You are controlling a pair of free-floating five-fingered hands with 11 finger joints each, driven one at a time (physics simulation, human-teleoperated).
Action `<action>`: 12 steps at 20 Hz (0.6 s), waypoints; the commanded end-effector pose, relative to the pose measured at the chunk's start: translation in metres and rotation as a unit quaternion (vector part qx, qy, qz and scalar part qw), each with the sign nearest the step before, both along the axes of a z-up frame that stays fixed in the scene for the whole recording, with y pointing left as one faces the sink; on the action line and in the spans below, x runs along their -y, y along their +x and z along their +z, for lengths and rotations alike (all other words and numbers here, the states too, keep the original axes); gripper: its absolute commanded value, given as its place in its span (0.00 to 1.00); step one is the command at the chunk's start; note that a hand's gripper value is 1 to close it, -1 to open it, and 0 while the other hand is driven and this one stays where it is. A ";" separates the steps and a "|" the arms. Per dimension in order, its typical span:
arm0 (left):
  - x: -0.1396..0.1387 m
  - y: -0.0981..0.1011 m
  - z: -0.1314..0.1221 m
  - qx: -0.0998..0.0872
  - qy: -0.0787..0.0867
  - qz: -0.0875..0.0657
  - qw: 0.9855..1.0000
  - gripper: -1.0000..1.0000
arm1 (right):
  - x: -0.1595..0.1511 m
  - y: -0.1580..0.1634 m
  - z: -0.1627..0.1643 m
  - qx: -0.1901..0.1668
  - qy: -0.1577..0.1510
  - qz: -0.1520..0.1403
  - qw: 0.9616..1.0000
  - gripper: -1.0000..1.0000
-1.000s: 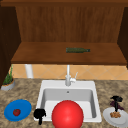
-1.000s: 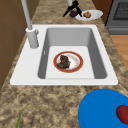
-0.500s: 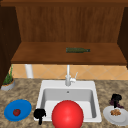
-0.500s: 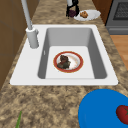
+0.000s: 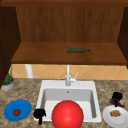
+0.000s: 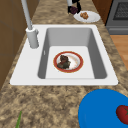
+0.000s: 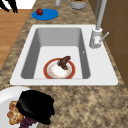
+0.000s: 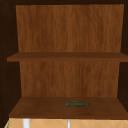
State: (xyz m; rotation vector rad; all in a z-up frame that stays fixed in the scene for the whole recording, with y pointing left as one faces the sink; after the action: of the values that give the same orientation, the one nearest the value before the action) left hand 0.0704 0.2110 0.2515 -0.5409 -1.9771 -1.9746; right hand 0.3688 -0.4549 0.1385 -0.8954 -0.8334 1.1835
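A speckled brown stone desk [image 5: 27, 90] runs along a tiled wall, with a white sink [image 5: 67, 86] set into it and a tap [image 5: 68, 76] at the back rim. Above hangs an open wooden cabinet; a green bottle [image 5: 77, 50] lies on its side on the lower shelf [image 5: 37, 53]. A wood floor and part of a stove show at the desk's front edge in the side views. In the basin lies a red-rimmed plate [image 6: 68, 62] carrying a dark lump of food; in the front view a red ball [image 5: 67, 115] hides it. On the left of the desk sits a blue plate [image 5: 18, 110] with a tomato [image 5: 16, 112], and a potted plant [image 5: 8, 81] stands behind it. The left hand [image 5: 39, 114] hangs at the sink's front left corner, just beside the blue plate, fingers pointing down and relaxed. On the right a white plate [image 5: 113, 117] holds a pastry [image 5: 115, 113]. The right hand [image 5: 117, 97] is at that plate's far rim, fingers curled round a bunch of grapes [image 5: 114, 102], which is just above the rim beside the pastry.
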 end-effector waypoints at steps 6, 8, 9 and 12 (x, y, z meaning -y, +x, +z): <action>0.000 0.000 0.000 0.000 0.000 0.000 1.000 0.50 | -0.034 -0.006 0.029 0.002 -0.019 -0.008 1.000 1.00; 0.000 0.000 0.000 0.000 0.000 0.000 1.000 0.50 | -0.044 -0.007 0.036 -0.002 -0.033 -0.016 0.999 1.00; 0.000 0.000 0.000 0.000 0.000 0.000 1.000 0.50 | -0.050 -0.008 0.041 -0.002 -0.039 -0.019 0.999 1.00; 0.000 0.000 0.000 0.000 0.000 0.000 1.000 0.50 | -0.066 -0.016 0.050 -0.002 -0.048 -0.013 0.999 1.00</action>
State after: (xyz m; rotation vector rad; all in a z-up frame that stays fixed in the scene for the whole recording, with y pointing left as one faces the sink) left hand 0.0704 0.2110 0.2515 -0.5409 -1.9771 -1.9746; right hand 0.3584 -0.4091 0.1796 -0.9734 -0.7602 1.1802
